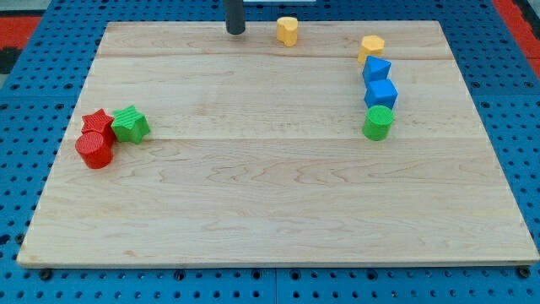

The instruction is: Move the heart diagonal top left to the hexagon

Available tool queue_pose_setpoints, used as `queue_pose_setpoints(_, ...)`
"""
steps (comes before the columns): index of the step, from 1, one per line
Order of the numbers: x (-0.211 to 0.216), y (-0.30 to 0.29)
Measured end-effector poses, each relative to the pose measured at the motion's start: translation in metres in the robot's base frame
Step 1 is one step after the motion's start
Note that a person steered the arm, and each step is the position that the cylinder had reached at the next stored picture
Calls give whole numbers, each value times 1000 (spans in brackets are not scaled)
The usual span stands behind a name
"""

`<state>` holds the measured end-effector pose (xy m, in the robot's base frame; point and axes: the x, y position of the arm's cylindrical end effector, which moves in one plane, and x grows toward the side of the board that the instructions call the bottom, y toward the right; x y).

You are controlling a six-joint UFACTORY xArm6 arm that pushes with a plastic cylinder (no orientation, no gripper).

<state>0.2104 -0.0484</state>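
Nearest the view's bottom lies the bare front of the wooden board (278,228), pale planks with grain running left to right, resting on a blue pegboard (25,169) dotted with holes; red pegboard (34,21) shows at the upper corners. My tip (235,32) stands at the board's top edge, left of centre, touching no block and holding nothing, since it is only a rod. Just to its right, apart from it, sits the yellow heart (288,30). Farther right, near the top right, is the yellow hexagon (370,46), and directly below it a column runs down: a blue block (377,69) of unclear shape, touching a blue cube (380,93), then a green cylinder (379,122). Well apart, at the left edge, a red star (96,122), a green star (130,124) and a red cylinder (94,149) huddle together, touching.
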Motion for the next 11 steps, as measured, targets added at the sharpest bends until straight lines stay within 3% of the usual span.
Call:
queue_pose_setpoints(2, -1, 70)
queue_pose_setpoints(4, -18, 64)
queue_pose_setpoints(7, 3, 131)
queue_pose_setpoints(9, -16, 118)
queue_pose_setpoints(11, -3, 159)
